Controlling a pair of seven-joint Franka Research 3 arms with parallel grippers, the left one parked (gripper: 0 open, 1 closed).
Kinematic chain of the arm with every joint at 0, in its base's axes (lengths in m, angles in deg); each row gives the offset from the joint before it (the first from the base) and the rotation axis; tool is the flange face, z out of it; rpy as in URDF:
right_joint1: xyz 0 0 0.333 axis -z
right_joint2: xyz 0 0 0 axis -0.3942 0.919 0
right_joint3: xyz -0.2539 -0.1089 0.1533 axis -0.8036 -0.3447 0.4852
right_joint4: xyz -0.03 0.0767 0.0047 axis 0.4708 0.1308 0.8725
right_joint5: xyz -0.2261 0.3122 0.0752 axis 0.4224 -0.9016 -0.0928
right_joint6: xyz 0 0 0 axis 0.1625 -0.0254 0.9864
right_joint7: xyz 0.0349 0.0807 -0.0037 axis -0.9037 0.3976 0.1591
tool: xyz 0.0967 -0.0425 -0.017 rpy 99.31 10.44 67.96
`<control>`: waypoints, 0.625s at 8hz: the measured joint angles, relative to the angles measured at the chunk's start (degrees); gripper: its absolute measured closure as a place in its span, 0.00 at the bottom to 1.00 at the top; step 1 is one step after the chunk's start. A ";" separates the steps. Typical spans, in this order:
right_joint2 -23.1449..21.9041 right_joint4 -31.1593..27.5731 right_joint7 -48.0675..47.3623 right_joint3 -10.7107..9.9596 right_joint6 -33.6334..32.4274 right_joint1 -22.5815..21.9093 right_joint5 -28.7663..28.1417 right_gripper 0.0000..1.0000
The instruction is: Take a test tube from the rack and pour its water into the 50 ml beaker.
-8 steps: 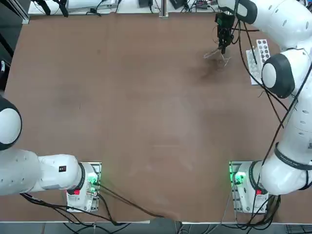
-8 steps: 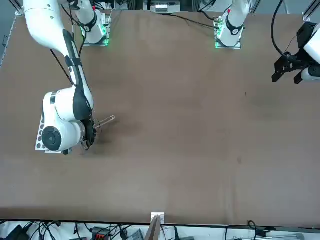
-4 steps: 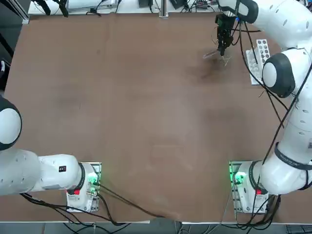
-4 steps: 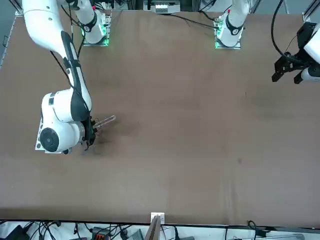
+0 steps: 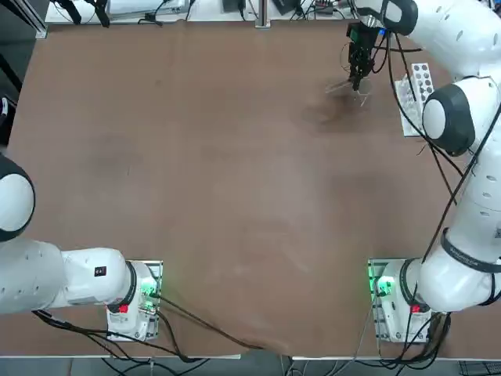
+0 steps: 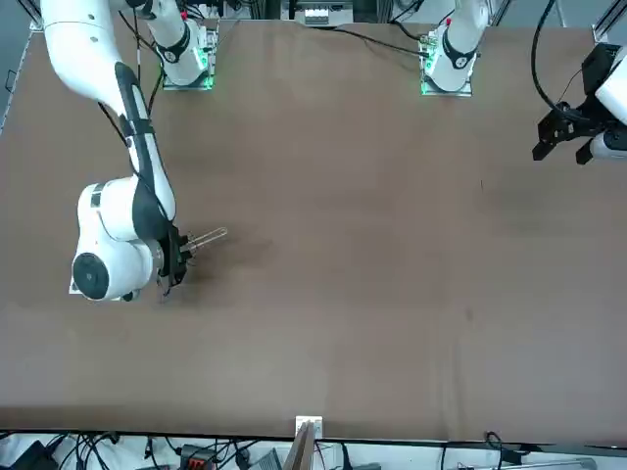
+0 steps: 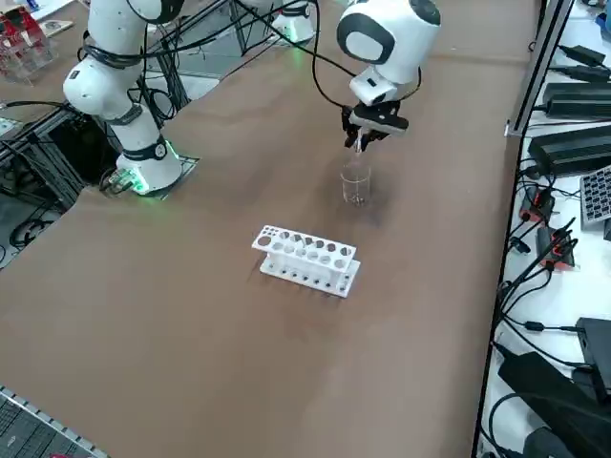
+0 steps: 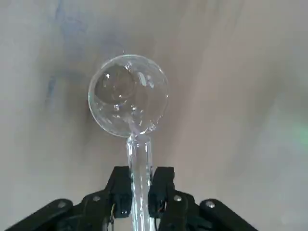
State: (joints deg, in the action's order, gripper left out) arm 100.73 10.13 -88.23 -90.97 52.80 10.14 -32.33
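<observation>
My right gripper is shut on the test tube, a thin clear glass tube. The tube is tipped, and in the right wrist view its end reaches the rim of the 50 ml beaker. In the right side view the gripper hangs just above the small clear beaker. From overhead the gripper is at the far right, with the tube lying almost level to its left. The front view shows the tube sticking out beside the gripper. The white rack stands close by. I cannot make out the water.
The rack sits near the table's right edge, partly under my right arm's elbow. Cables hang from the arm over it. Beyond that edge of the table, the right side view shows power bricks and cables.
The right arm's wrist and elbow have shifted slightly to the right. The tube stays held, tipped over the beaker.
</observation>
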 joint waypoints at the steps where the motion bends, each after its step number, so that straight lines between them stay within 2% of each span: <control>1: 0.03 -0.06 0.43 0.00 0.00 0.49 -0.87 0.78; 5: 0.91 -0.28 1.31 0.00 -0.01 0.90 -2.12 0.78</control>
State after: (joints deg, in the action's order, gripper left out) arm 101.64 9.84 -86.92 -90.97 52.78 11.05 -34.44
